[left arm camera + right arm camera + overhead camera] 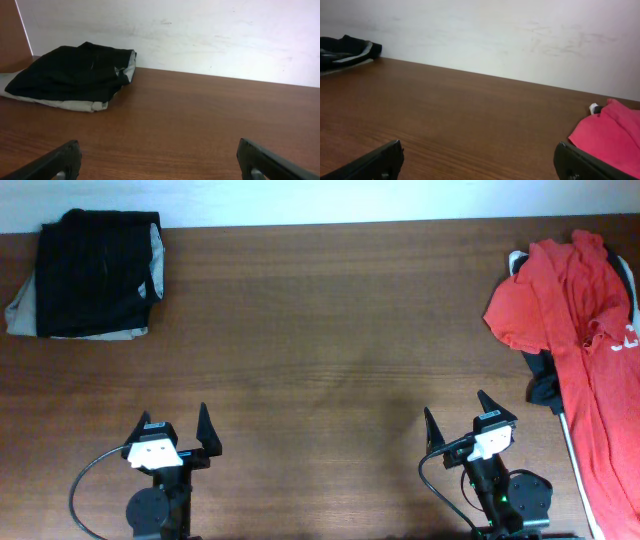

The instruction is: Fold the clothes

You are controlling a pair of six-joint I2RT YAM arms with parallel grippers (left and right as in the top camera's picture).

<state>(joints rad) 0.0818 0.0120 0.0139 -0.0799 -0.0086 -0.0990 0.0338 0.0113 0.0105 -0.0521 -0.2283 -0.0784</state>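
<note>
A red-orange T-shirt (585,350) lies crumpled along the table's right edge, on top of a dark garment (544,388). Its edge shows at the right of the right wrist view (612,135). A folded black garment (95,270) lies on a beige one at the far left corner. That stack also shows in the left wrist view (75,75) and small in the right wrist view (345,50). My left gripper (174,423) is open and empty at the near left. My right gripper (456,414) is open and empty at the near right, left of the shirt.
A beige garment (22,310) sticks out under the black one. A white wall (200,35) runs along the table's far edge. Bare brown wood (320,330) lies between the two piles.
</note>
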